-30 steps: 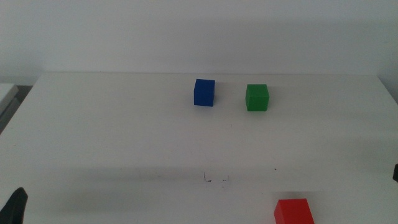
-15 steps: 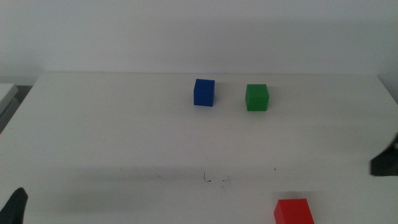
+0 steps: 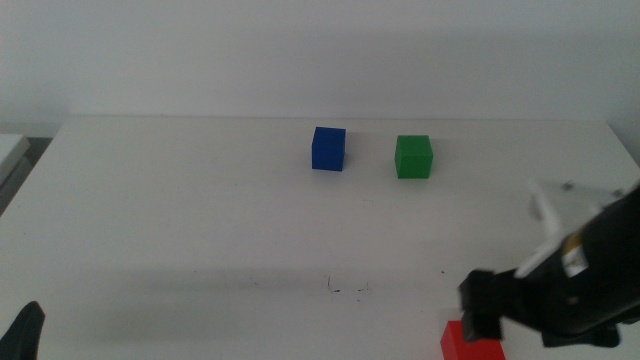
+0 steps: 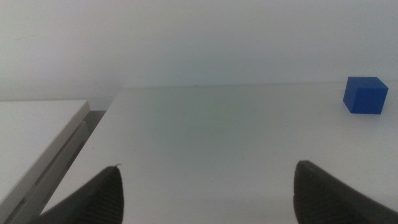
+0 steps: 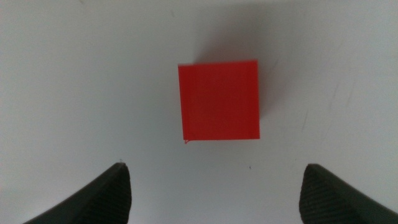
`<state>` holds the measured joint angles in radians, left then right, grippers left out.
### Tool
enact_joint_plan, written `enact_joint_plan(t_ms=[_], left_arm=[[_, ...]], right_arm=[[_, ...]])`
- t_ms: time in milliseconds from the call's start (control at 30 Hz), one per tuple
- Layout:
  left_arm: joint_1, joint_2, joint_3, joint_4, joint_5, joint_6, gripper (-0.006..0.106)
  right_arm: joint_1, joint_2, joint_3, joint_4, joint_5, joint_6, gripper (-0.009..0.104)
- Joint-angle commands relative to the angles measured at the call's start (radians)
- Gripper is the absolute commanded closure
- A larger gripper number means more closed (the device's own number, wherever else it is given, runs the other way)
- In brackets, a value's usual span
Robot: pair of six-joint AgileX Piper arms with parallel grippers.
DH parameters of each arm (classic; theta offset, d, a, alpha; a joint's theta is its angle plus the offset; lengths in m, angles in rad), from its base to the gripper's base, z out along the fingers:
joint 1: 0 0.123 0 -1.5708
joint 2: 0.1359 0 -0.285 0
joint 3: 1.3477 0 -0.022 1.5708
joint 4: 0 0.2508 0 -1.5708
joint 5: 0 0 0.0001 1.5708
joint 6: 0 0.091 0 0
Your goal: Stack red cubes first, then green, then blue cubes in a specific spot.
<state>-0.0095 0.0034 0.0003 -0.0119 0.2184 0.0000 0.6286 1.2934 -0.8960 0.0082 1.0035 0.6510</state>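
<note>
The red cube [image 3: 460,346] lies near the table's front edge on the right; the right wrist view shows it [image 5: 219,101] from above. My right gripper [image 3: 487,306] hangs over it, open, with its jaws [image 5: 217,193] wide apart and the cube ahead of them, untouched. The blue cube [image 3: 328,148] and the green cube [image 3: 413,157] sit side by side at the back middle. The specific spot [image 3: 346,289], marked by tiny dark specks, is on the white tabletop left of the red cube. My left gripper [image 3: 25,335] waits at the front left corner, open [image 4: 208,193] and empty, with the blue cube [image 4: 365,95] far off.
The table's left edge borders a lower white ledge [image 4: 37,137]. A white wall stands behind the table's far edge [image 3: 330,118]. The right arm's body [image 3: 585,265] covers the front right part of the table.
My right arm has come in from the right edge and now hangs over the red cube. The cubes and the left gripper have not moved.
</note>
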Motion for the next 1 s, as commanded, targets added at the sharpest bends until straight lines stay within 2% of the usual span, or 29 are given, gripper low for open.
enact_joint_plan(t_ms=[0,133,300,667,767,867,967], left_arm=[[-0.001,-0.003,0.000,-0.004,-0.014,0.000,0.007],[-0.001,-0.003,0.000,-0.004,-0.014,0.000,0.007],[-0.001,-0.003,0.000,-0.004,-0.014,0.000,0.007],[-0.001,-0.003,0.000,-0.004,-0.014,0.000,0.007],[-0.001,-0.003,0.000,-0.004,-0.014,0.000,0.007],[-0.001,-0.003,0.000,-0.004,-0.014,0.000,0.007],[-0.001,-0.003,0.000,-0.004,-0.014,0.000,0.007]], right_arm=[[0.049,0.049,-0.014,-0.059,0.001,0.059,0.002],[0.069,0.149,-0.038,-0.089,0.006,0.075,0.002],[0.069,0.249,-0.042,-0.156,-0.035,0.081,0.002],[0.069,0.374,-0.042,-0.160,-0.167,0.086,0.005],[0.069,0.399,-0.042,-0.160,-0.167,0.086,0.016],[0.069,0.405,-0.042,-0.160,-0.165,0.086,0.040],[0.069,0.405,-0.042,-0.160,-0.163,0.090,0.070]])
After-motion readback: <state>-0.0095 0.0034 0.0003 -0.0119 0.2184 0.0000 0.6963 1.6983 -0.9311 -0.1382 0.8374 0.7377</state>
